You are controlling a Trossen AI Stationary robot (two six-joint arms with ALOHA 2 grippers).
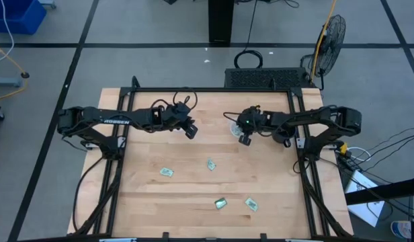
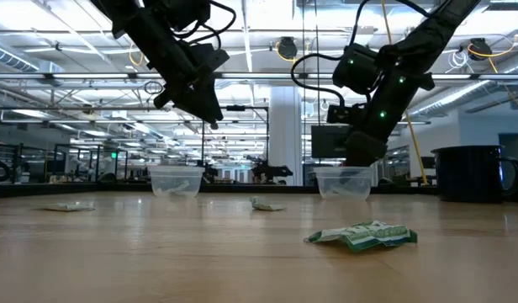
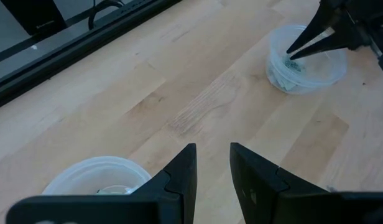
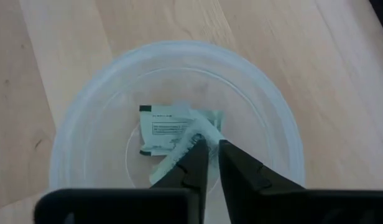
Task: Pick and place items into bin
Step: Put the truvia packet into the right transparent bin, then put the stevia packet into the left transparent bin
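Four pale green packets lie loose on my wooden table (image 1: 193, 202): one (image 1: 167, 172) left of centre, one (image 1: 211, 164) near the middle, and two toward the front edge, (image 1: 220, 202) and (image 1: 251, 204). In the low view the closest of them (image 2: 364, 236) sits crumpled in the foreground.

More packets (image 4: 173, 130) rest in the clear round bin (image 4: 173, 118) directly under my right gripper (image 4: 210, 152). Its fingers (image 4: 241, 168) stand only a narrow slit apart, tips just above the packets; I cannot tell whether they pinch one.

From the table's centre in the high view, that bin (image 1: 235, 128) sits at about one o'clock and my right gripper (image 1: 244, 136) hangs over it. A second clear bin (image 2: 175, 181) stands at about eleven o'clock, with something pale inside it in the left wrist view (image 3: 98, 183).

My left gripper (image 1: 191, 132) hovers above the table beside that second bin, its fingers (image 3: 179, 180) slightly parted and holding nothing.
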